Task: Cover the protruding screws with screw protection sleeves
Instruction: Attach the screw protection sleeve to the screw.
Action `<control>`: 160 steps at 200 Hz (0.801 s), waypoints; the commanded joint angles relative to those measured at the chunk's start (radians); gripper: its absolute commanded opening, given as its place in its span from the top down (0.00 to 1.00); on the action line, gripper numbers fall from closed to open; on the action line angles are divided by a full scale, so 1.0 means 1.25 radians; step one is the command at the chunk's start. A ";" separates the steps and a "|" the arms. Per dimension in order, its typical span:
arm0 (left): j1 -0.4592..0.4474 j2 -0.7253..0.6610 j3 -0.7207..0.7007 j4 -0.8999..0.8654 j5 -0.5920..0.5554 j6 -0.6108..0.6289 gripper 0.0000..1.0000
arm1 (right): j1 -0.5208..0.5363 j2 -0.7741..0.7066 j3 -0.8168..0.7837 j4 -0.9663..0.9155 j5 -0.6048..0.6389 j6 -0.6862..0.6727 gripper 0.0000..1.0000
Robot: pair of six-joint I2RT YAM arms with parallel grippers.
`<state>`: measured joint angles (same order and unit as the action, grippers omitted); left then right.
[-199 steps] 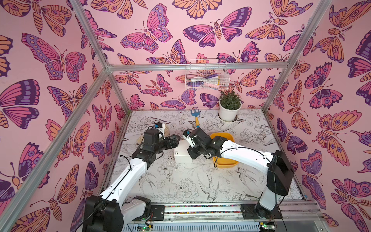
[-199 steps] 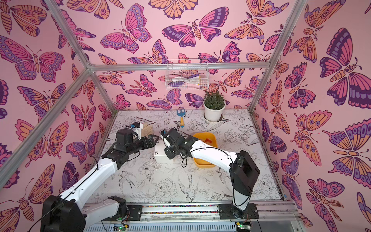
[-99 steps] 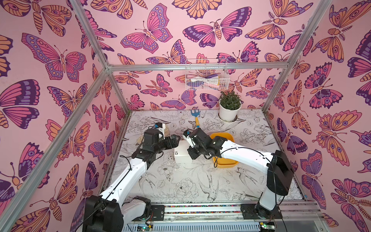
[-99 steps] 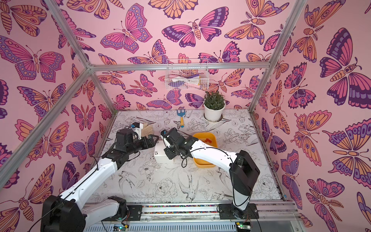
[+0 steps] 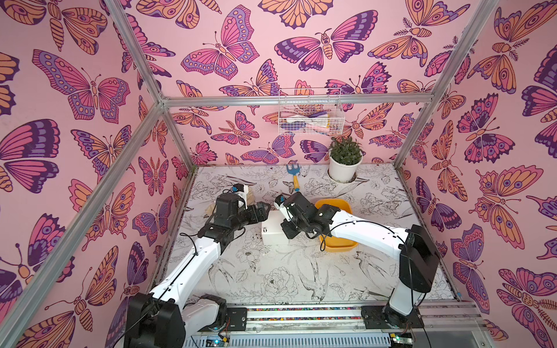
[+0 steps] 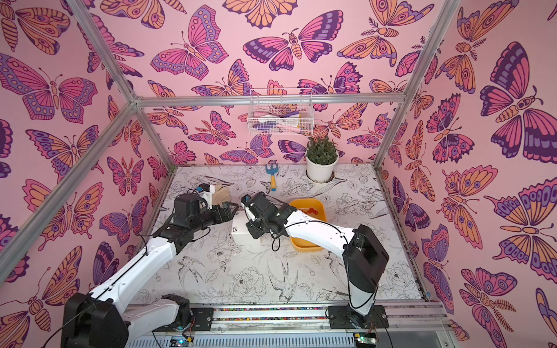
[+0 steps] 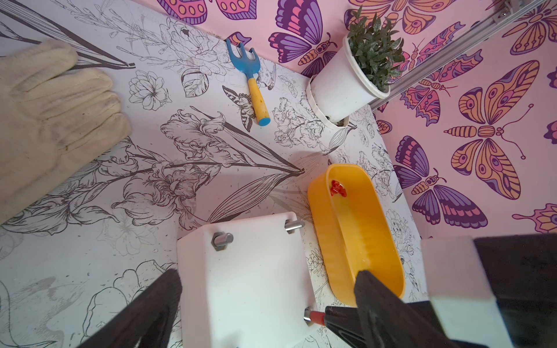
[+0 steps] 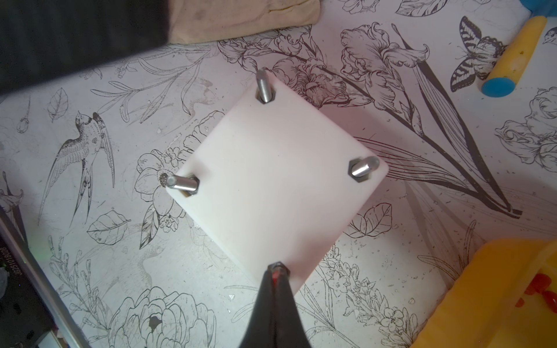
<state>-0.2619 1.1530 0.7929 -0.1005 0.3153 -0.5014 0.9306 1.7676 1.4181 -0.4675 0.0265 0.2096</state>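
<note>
Nothing lies on top of the white box [image 8: 271, 180]; its nearest neighbour on the surface [image 5: 271, 271] is the yellow tray [image 7: 325, 241], just beside it on my right arm's side. A small heap of screw protection sleeves [image 7: 337, 189], all red, sits at the tray's far end, and most of the tray floor is bare. Behind the box and to its left lies a cream glove [image 7: 45, 114]. Farther behind the box are a blue rake with a yellow handle [image 7: 251, 81] and a potted plant [image 7: 346, 87]. My right claw [image 8: 278, 271] is pressed together, pinching one red sleeve [image 7: 316, 317] that sits on the screw at the box corner nearest the tray. The other three protruding screws [image 8: 263, 87] stand bare at their corners. My left claw [image 7: 265, 295] is spread wide and holds nothing, one of its fingers [image 7: 156, 301] on each side of the box, with my right claw's tip between the tray-side finger and the box.
</note>
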 commanded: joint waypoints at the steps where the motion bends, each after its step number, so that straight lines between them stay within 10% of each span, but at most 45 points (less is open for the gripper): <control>1: 0.006 -0.001 -0.013 0.017 0.009 -0.003 0.08 | -0.001 0.022 -0.010 -0.012 -0.003 0.010 1.00; 160: 0.007 -0.013 -0.015 0.017 0.008 -0.004 0.08 | -0.012 0.032 0.024 -0.007 0.012 0.021 1.00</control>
<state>-0.2600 1.1530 0.7856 -0.0971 0.3157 -0.5064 0.9253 1.7863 1.4208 -0.4381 0.0288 0.2276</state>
